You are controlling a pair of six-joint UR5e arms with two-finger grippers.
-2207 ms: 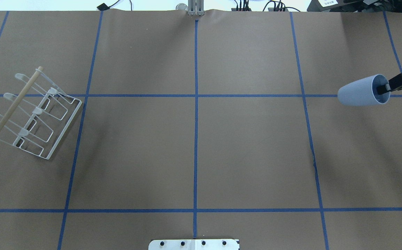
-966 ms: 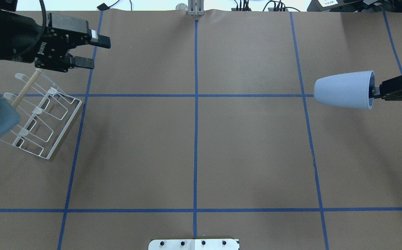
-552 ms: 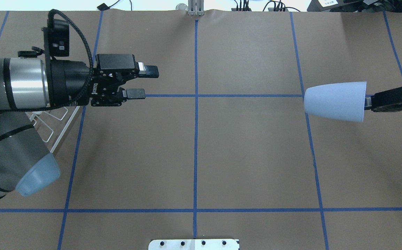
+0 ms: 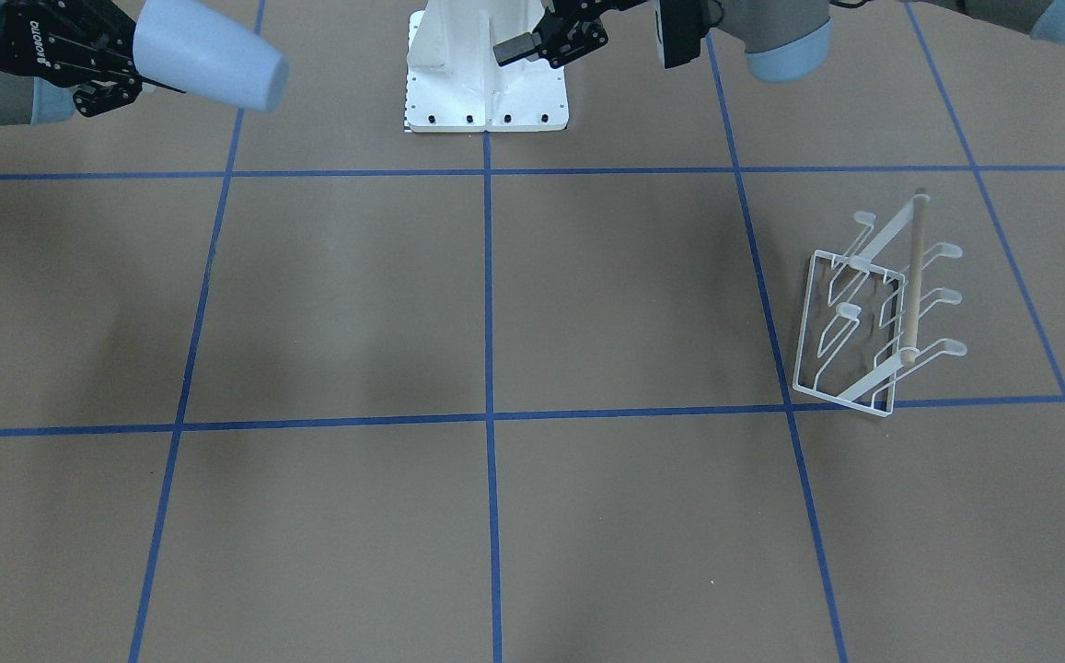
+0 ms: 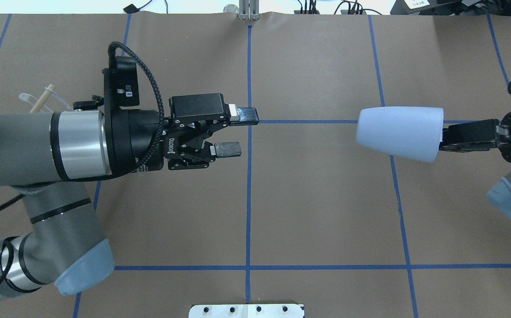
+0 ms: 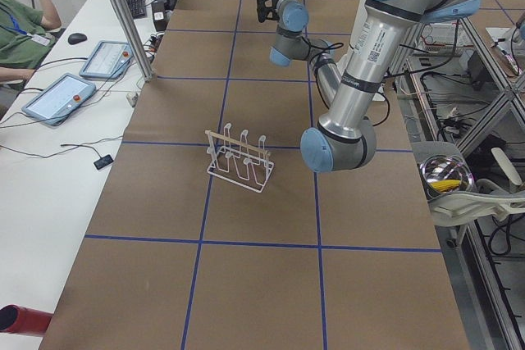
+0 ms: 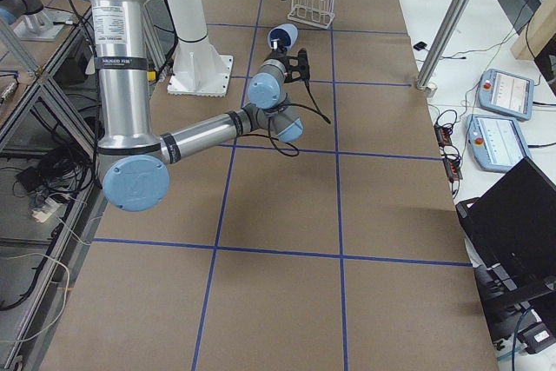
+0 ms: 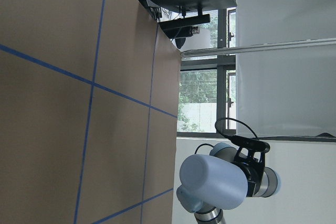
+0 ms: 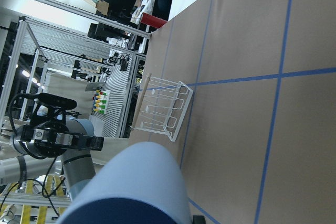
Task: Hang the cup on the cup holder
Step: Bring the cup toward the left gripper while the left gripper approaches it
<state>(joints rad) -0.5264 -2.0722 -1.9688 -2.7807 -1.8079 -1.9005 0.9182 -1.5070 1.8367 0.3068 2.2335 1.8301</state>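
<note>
The pale blue-grey cup (image 5: 399, 134) lies level in the air, its closed bottom toward the table's middle. My right gripper (image 5: 444, 138) is shut on its rim, one finger inside the mouth. The cup also shows in the front view (image 4: 210, 57) and the left wrist view (image 8: 215, 182). My left gripper (image 5: 243, 132) is open and empty, near the centre line, facing the cup with a wide gap between them. The white wire cup holder (image 4: 873, 313) stands on the table at my left. In the overhead view my left arm hides it, except for its wooden rod tip (image 5: 45, 97).
The white robot base plate (image 5: 246, 310) sits at the table's near edge. Blue tape lines (image 5: 248, 198) grid the brown table cover. An aluminium post (image 6: 123, 14) and tablets (image 6: 57, 96) stand at the operators' side, beyond the far edge.
My left arm has come in from the left, over the cup holder, to the table's middle, with its gripper open. My right gripper has carried the cup leftward toward the centre.
</note>
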